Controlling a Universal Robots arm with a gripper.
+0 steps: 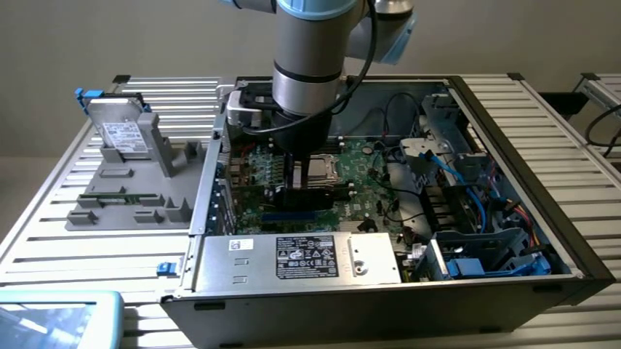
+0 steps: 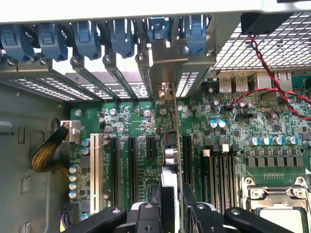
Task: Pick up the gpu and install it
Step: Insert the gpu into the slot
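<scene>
From my desk I see the arm (image 1: 305, 65) reaching straight down into the open computer case (image 1: 558, 218) in the middle of the exterior view. The gripper (image 1: 308, 182) at its end is clamped on the graphics card (image 1: 330, 199), a dark flat slab standing on edge just above the green motherboard (image 1: 367, 171) at the centre of the frame. On the wrist view I look along the card's upper edge: it stands upright between the two black fingers (image 2: 146, 216), one on each face, and runs alongside the long black slots (image 2: 131, 165) toward the back wall, where its silver end bracket (image 2: 163, 68) reaches the row of openings under the blue latches (image 2: 87, 39). I cannot tell whether its lower edge is down in a slot or just over it. The processor socket (image 2: 277, 201) lies near the card but apart from it. On the exterior view the labelled power supply (image 1: 301, 258) sits in the lower middle of the case, blue cables (image 1: 485, 182) tangle at the exterior view's right, and on the slatted table (image 1: 49, 233) at the exterior view's left a grey holder (image 1: 126, 207) carries a hard drive (image 1: 124, 134), well apart from the gripper
</scene>
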